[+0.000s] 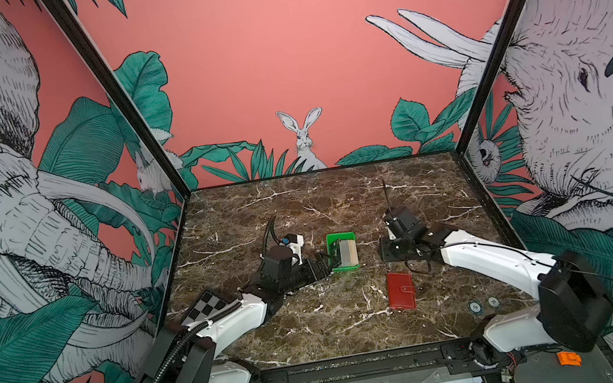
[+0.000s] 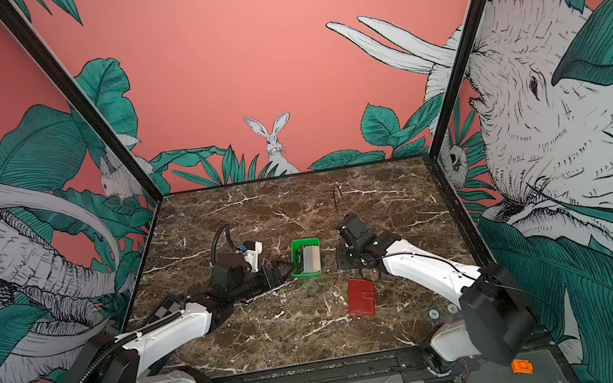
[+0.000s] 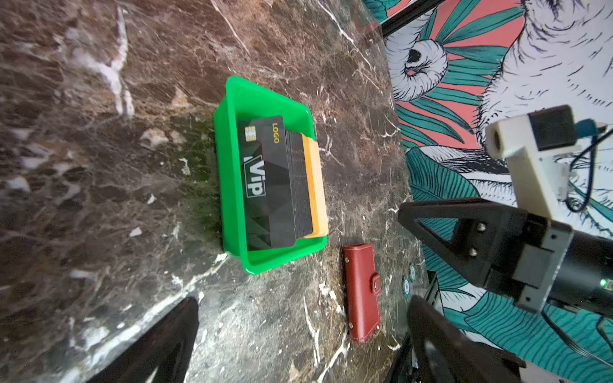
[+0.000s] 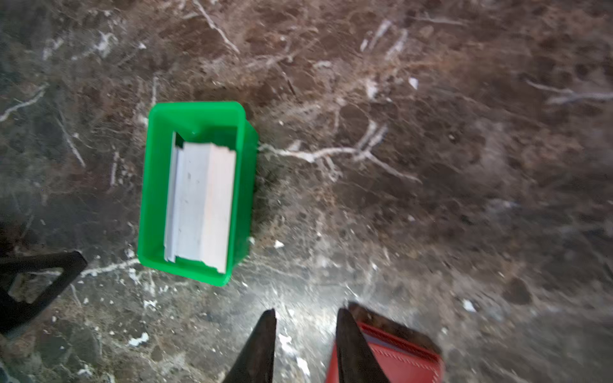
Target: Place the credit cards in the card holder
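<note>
The credit cards (image 3: 265, 179) stand on edge as a stack in a green tray (image 3: 232, 232). A black "VIP" card faces the left wrist view, and pale beige cards (image 4: 199, 202) sit at the other end of the stack. My left gripper (image 3: 303, 301) is open wide just left of the tray (image 1: 335, 268), with nothing between its fingers. The red card holder (image 1: 400, 290) lies closed on the table, its tab snapped. My right gripper (image 4: 307, 313) hovers between the tray and the card holder (image 4: 398, 361). Its fingers are slightly parted over bare table, and one finger is right beside the holder's edge.
Two small round tokens (image 1: 483, 304) lie near the front right of the marble table (image 1: 299, 210). A checkerboard plate (image 1: 205, 304) sits beside the left arm. Printed walls close in the table on three sides.
</note>
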`<state>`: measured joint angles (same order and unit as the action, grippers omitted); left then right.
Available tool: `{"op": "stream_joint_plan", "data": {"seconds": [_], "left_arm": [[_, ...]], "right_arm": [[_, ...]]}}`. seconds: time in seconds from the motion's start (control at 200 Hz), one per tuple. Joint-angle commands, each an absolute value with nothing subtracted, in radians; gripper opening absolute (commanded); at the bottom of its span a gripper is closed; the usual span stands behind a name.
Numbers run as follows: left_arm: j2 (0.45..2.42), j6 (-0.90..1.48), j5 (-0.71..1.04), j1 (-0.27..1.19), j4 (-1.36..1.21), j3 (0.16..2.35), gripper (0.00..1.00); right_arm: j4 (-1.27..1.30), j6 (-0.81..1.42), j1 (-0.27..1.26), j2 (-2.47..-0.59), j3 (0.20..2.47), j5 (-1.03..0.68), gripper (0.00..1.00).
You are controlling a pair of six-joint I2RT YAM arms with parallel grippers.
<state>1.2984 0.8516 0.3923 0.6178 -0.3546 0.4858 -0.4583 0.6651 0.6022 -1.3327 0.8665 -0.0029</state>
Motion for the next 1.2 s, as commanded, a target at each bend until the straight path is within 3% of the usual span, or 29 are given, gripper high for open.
{"op": "stream_joint_plan", "data": {"seconds": [0.0, 0.255, 0.56, 0.995, 1.19], "left_arm": [[1.266, 0.896, 0.397, 0.652, -0.458, 0.439, 0.98], [1.31, 0.927, 0.375, 0.733, -0.524, 0.43, 0.97], [1.325, 0.94, 0.331, 0.754, -0.567, 0.429, 0.95], [1.323, 0.936, 0.334, 0.759, -0.567, 0.425, 0.94], [1.315, 0.932, 0.331, 0.76, -0.555, 0.427, 0.93]], "right_arm": [[-0.641, 0.659, 0.615, -1.289, 0.834, 0.071, 0.32], [-0.746, 0.702, 0.646, -1.249, 0.785, 0.092, 0.3], [-0.779, 0.714, 0.707, -1.334, 0.827, 0.109, 0.33], [-0.664, 0.766, 0.719, -1.375, 0.746, 0.05, 0.37], [-0.562, 0.751, 0.728, -1.374, 0.708, -0.029, 0.32]]}}
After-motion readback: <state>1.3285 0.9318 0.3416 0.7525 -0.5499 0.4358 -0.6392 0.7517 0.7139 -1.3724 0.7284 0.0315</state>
